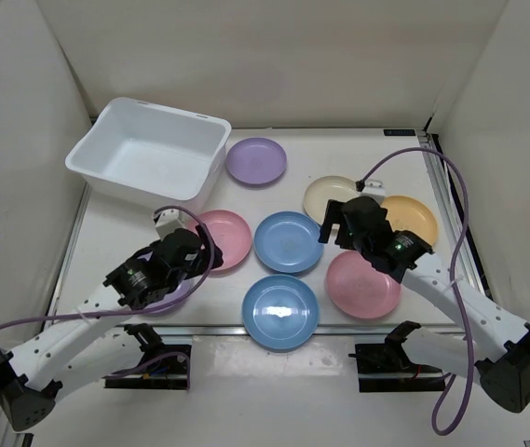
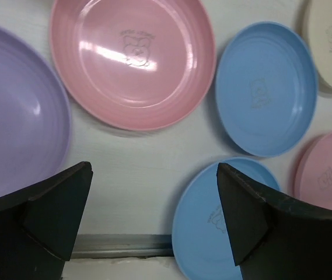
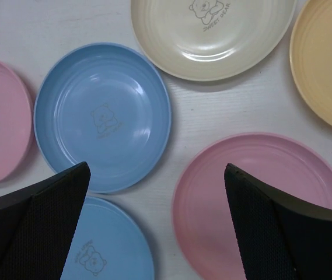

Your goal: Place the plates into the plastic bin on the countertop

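Observation:
Several pastel plates lie flat on the white countertop (image 1: 115, 233): purple (image 1: 256, 160), cream (image 1: 325, 194), yellow-orange (image 1: 415, 218), pink (image 1: 225, 240), blue (image 1: 288, 241), a second blue (image 1: 280, 312) at the front edge, and a second pink (image 1: 364, 285). Another purple plate (image 2: 14, 116) lies mostly under my left arm. The white plastic bin (image 1: 148, 154) stands empty at the back left. My left gripper (image 1: 195, 250) hangs open and empty above the table between the purple, pink and front blue plates (image 2: 154, 169). My right gripper (image 1: 339, 223) hangs open and empty between the middle blue plate (image 3: 104, 114) and the right pink plate (image 3: 259, 198).
A metal rail (image 2: 125, 245) edges the table's near side; the front blue plate (image 2: 212, 221) overhangs it. White walls enclose the left, back and right. Purple cables (image 1: 460, 214) loop from both arms.

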Controlling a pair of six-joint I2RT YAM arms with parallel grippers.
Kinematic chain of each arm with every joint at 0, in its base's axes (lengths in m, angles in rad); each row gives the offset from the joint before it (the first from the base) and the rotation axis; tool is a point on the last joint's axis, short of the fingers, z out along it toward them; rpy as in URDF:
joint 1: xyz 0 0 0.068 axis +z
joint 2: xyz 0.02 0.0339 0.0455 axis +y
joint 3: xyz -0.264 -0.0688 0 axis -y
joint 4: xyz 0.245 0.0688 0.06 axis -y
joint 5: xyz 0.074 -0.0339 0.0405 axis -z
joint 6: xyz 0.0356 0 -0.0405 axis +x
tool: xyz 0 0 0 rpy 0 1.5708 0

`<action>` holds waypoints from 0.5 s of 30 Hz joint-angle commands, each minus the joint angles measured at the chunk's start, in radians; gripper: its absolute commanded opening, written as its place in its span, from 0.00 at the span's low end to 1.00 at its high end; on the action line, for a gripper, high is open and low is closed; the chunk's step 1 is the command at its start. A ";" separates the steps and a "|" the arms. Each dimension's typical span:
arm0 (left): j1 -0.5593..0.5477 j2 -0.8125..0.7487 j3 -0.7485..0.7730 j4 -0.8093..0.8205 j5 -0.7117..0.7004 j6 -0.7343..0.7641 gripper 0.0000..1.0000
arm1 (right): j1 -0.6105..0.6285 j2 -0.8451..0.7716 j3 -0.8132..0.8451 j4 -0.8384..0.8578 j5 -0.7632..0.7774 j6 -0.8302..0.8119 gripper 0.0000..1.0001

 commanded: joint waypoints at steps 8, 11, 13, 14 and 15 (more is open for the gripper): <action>0.112 0.021 -0.011 -0.272 -0.072 -0.358 1.00 | -0.001 -0.029 0.026 -0.052 0.154 0.074 0.99; 0.198 0.030 -0.002 -0.299 -0.058 -0.372 1.00 | -0.009 -0.020 0.022 -0.086 0.155 0.147 0.99; 0.248 0.059 -0.014 -0.282 -0.019 -0.346 0.99 | -0.013 -0.004 0.019 -0.075 0.100 0.126 0.99; 0.311 0.071 -0.022 -0.271 0.003 -0.337 0.99 | -0.013 0.000 0.016 -0.065 0.089 0.124 0.99; 0.343 0.083 -0.034 -0.247 0.034 -0.306 1.00 | -0.013 0.008 0.010 -0.060 0.079 0.124 0.99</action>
